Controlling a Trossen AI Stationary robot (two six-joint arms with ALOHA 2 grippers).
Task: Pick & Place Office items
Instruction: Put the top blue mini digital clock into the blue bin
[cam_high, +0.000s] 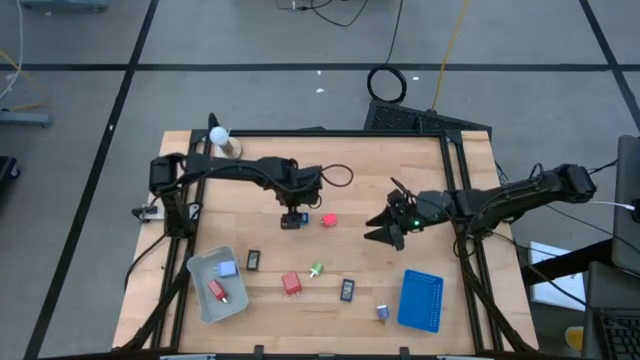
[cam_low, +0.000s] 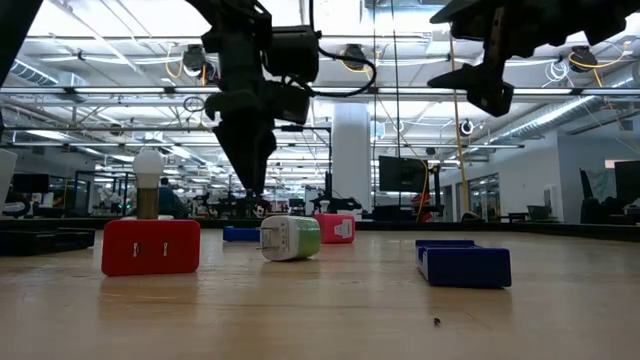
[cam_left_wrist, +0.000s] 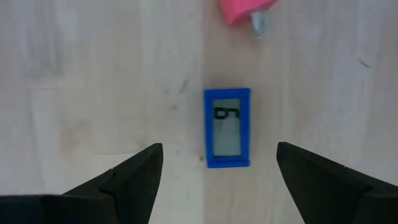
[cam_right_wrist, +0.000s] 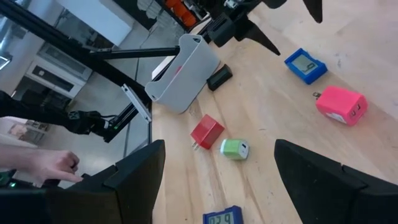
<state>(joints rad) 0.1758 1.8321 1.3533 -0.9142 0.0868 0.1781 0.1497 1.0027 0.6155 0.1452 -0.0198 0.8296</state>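
The high view shows the whole wooden bench (cam_high: 330, 250). The left gripper (cam_high: 292, 215) hangs over the small blue rectangular device with a grey screen (cam_high: 291, 222), hiding most of it. The left wrist view shows that device (cam_left_wrist: 227, 128) in full: it lies flat on the bench between the two dark fingers (cam_left_wrist: 134, 177), which stand released, apart from it on either side, touching nothing. A pink plug block (cam_left_wrist: 242, 9), cut off at the edge of that view, lies just beside it; from above it reads as a red-pink block (cam_high: 329, 219).

The right gripper (cam_high: 388, 228) hovers above the bench's middle right, fingers spread and empty. Its wrist view takes in the blue device (cam_right_wrist: 306, 65), the pink block (cam_right_wrist: 341, 104), a red block (cam_right_wrist: 206, 132), a green-white plug (cam_right_wrist: 234, 148) and a person's hand (cam_right_wrist: 43, 165) beyond the bench edge.

The grey rectangular tray (cam_high: 198, 270) at the front left holds a light-blue block (cam_high: 227, 269) and a red piece (cam_high: 217, 291). The blue rectangular tray (cam_high: 421, 300) at the front right appears empty.

Loose on the bench are a black rectangle, another blue device with a screen, the red block (cam_high: 291, 284), the green-white plug (cam_high: 316, 270) and a small purple bit (cam_high: 382, 312), which is too small to make out further. A white ball on a wooden base (cam_high: 220, 137) stands at the rear left corner.

The low view shows the red block (cam_low: 151, 246) and the green-white plug (cam_low: 291, 238) in front, and both arms cut off at the top.
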